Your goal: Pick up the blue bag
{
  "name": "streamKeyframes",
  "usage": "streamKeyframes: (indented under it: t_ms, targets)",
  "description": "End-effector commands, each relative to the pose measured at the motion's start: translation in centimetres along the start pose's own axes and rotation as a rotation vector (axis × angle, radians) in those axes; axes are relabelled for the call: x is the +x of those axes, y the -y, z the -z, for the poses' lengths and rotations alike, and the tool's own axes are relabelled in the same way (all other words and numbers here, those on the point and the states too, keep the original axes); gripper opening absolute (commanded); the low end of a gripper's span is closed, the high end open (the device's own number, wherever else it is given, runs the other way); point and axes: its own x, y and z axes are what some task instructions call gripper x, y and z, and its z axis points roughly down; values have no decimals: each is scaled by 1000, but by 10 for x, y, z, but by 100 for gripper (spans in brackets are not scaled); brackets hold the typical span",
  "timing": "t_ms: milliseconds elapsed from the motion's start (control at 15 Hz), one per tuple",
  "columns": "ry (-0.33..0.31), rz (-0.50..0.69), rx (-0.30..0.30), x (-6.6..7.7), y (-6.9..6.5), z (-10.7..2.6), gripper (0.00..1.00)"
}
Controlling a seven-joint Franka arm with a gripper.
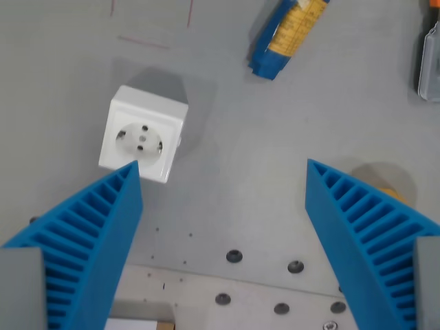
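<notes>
Your blue ribbed gripper (223, 172) hangs wide open and empty, and the blue-and-yellow plastic bag (287, 33) lies far ahead, unreached.

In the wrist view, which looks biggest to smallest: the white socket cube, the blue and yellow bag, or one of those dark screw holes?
1. White socket cube
2. Blue bag, partly cut off by the top edge, so its full size is unsure
3. Screw hole, clearly smallest

White socket cube (142, 142) — grey table (234, 151)
</notes>
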Motion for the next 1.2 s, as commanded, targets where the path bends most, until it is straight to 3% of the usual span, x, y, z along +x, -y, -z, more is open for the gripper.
streamKeyframes:
  t_ms: [67, 867, 1200]
  targets:
    - [-18, -152, 13, 11, -9, -7, 100]
    - [-1, -377, 35, 46, -43, -63, 100]
    - [-43, -448, 19, 48, -52, -88, 100]
